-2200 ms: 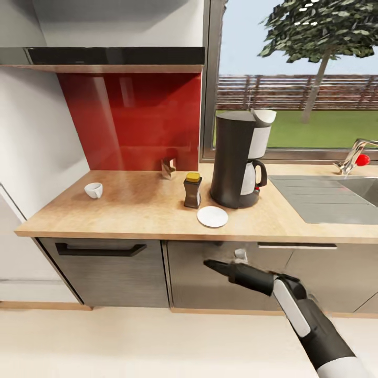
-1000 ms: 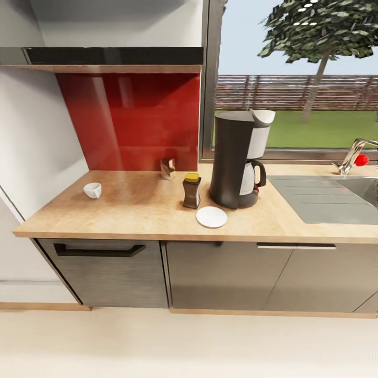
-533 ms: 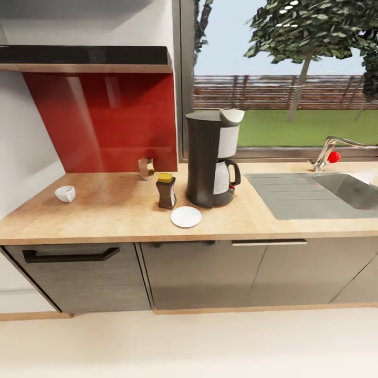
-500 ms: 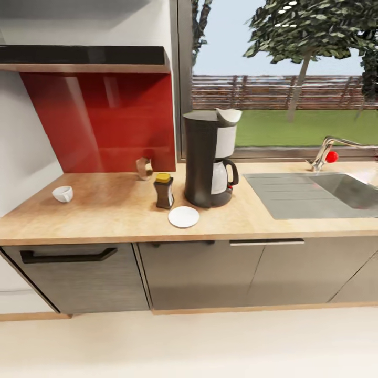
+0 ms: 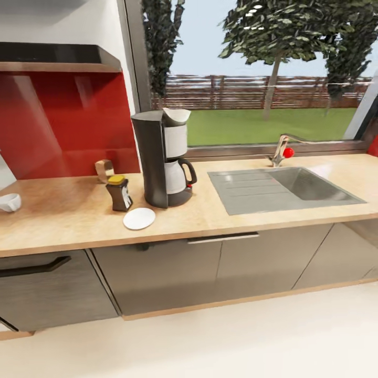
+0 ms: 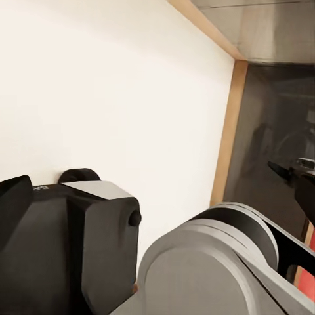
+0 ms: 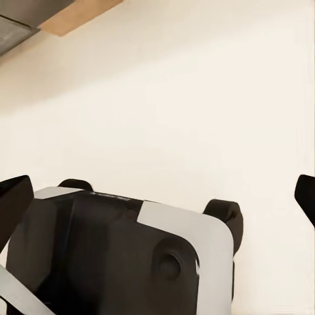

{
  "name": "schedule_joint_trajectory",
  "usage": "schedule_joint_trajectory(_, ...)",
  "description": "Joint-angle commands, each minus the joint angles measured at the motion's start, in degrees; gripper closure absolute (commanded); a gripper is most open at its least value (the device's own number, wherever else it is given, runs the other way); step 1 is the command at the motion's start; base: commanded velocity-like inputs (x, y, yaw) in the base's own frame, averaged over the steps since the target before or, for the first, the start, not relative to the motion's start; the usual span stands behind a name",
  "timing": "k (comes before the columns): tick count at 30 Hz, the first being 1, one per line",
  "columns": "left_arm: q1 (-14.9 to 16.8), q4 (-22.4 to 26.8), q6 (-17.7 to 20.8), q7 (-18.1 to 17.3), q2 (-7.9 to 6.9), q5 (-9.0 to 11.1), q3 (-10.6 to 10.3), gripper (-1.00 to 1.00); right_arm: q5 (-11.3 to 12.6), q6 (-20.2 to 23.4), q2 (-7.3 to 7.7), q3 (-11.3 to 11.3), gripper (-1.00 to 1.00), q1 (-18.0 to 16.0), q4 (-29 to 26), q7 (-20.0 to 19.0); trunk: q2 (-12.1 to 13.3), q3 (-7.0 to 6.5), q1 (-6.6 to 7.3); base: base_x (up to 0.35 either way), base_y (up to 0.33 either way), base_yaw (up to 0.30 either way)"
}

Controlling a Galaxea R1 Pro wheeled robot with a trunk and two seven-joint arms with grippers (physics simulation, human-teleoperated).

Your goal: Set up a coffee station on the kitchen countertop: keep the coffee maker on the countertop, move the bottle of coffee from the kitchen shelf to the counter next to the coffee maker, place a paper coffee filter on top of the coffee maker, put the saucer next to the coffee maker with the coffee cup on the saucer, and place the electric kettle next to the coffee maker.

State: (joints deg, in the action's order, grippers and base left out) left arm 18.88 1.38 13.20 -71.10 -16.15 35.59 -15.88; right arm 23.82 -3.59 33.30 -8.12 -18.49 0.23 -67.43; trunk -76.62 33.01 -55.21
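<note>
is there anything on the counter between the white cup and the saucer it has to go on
Nothing stands on the tan wood countertop directly between the small white coffee cup and the flat white saucer. The brown yellow-capped coffee bottle stands just behind that path, close to the saucer.

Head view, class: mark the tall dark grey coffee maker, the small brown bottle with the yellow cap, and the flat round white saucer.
Tall dark grey coffee maker (image 5: 152, 157), head view, on its dark body.
Small brown bottle with the yellow cap (image 5: 120, 195), head view, on its label.
Flat round white saucer (image 5: 139, 218), head view, at its centre.
</note>
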Motion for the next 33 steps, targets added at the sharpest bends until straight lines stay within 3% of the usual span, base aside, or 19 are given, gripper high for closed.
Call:
schedule_joint_trajectory(1, 0.02, 0.03, 0.6, -0.2, -0.03, 0.55, -0.48, -1.0, 0.35, -0.39, -0.02, -0.51, -1.0, -0.04, 0.04, -0.05, -0.03, 0.05, 0.0, 0.0, -0.319, -0.054)
schedule_joint_trajectory(6, 0.02, 0.03, 0.6, -0.11, -0.02, 0.57, -0.47, -1.0, 0.35, -0.47, -0.13, -0.57, -1.0, -0.03, 0.04, 0.01, -0.03, 0.05, 0.0, 0.0, -0.328, -0.103)
schedule_joint_trajectory(21, 0.02, 0.03, 0.62, -0.09, -0.02, 0.57, -0.47, -1.0, 0.35, -0.54, -0.08, -0.56, -1.0, -0.04, 0.04, 0.05, -0.03, 0.05, 0.0, 0.089, -0.333, -0.264)
schedule_joint_trajectory(33, 0.02, 0.03, 0.69, -0.09, -0.02, 0.6, -0.47, -1.0, 0.35, -0.54, -0.08, -0.56, -1.0, -0.05, 0.04, 0.11, -0.03, 0.05, 0.0, 0.105, -0.13, -0.229)
